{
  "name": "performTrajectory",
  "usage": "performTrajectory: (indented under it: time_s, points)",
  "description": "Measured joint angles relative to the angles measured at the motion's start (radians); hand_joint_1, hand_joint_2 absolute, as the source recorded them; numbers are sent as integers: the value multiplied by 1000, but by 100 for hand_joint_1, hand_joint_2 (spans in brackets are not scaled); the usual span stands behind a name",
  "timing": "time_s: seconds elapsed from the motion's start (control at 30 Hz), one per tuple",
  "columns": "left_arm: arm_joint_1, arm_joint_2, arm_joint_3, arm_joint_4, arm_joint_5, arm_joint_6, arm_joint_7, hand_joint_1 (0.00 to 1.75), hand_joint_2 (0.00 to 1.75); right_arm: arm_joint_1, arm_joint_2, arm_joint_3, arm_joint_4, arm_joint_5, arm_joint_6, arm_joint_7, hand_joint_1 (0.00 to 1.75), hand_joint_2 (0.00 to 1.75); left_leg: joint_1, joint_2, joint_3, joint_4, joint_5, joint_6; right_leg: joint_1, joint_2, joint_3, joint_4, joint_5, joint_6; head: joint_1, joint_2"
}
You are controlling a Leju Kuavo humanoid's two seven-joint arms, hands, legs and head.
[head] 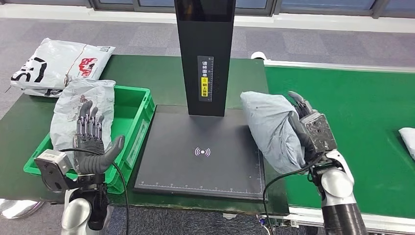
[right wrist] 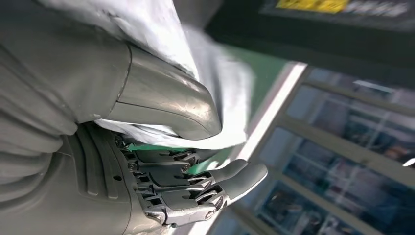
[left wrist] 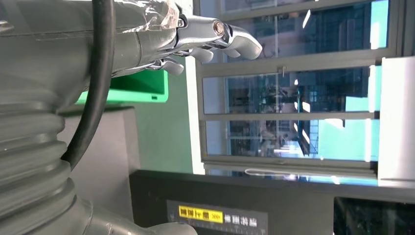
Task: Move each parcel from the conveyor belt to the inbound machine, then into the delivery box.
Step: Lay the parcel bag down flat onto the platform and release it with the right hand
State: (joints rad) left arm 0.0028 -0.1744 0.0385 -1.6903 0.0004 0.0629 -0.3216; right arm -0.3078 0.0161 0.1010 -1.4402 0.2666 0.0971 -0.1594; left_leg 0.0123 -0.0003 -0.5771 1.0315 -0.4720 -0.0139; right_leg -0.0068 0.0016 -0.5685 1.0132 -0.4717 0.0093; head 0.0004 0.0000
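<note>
A crumpled grey parcel (head: pixel 270 128) lay at the black inbound machine's (head: pixel 195 161) edge; another (head: pixel 80 113) sat in the green delivery box (head: pixel 138 115).

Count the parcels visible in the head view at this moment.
4. A grey plastic mailer bag in the right hand, a crumpled white bag in the green plastic crate, a white printed bag behind it, and a white parcel edge on the belt. Others may be hidden.

I saw the inbound machine (head: pixel 200 152) between the delivery box (head: pixel 139 115) on its left and the conveyor belt (head: pixel 362 122) on its right. One parcel (head: pixel 271 128) hung at the machine's right edge, another (head: pixel 80 110) seemingly in the box, a third (head: pixel 56 63) behind it.
</note>
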Motion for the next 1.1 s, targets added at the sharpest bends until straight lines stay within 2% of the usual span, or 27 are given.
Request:
performTrajectory:
  time_s: [0.37,0.53,0.7,0.83,0.97,1.0,1.1]
  points:
    - [-21,-3,-24,38,16,1,1,0,175,-105,39,97,79,-33,-8,16,175,175,0,0,-4,0,1,-1,0,0,-4,1,1,-1,0,0]
    - [-52,-3,-43,57,31,0,7,0,175,-246,100,196,313,-75,-2,34,175,175,0,2,-5,0,4,-3,0,2,-7,3,4,-3,0,0]
    - [-83,-2,-58,75,50,1,15,0,175,-397,210,262,648,-130,19,53,175,175,0,1,-7,0,7,-6,1,1,-11,5,5,-5,0,0]
    - [-102,1,-65,87,64,1,15,0,175,-440,282,302,815,-162,2,72,175,175,0,1,-8,0,8,-6,2,1,-12,6,5,-5,0,0]
    - [-116,5,-71,94,69,1,16,0,175,-457,316,343,897,-201,-14,82,174,175,0,1,-9,0,8,-6,2,1,-14,6,5,-5,0,0]
    - [-118,5,-73,95,69,1,16,0,175,-460,321,349,911,-211,-14,85,148,175,0,1,-9,0,8,-6,2,1,-14,6,5,-5,0,0]
    - [-126,7,-78,100,70,1,17,0,175,-469,331,363,946,-280,-11,102,19,175,0,1,-9,0,8,-6,2,1,-14,6,5,-5,0,0]
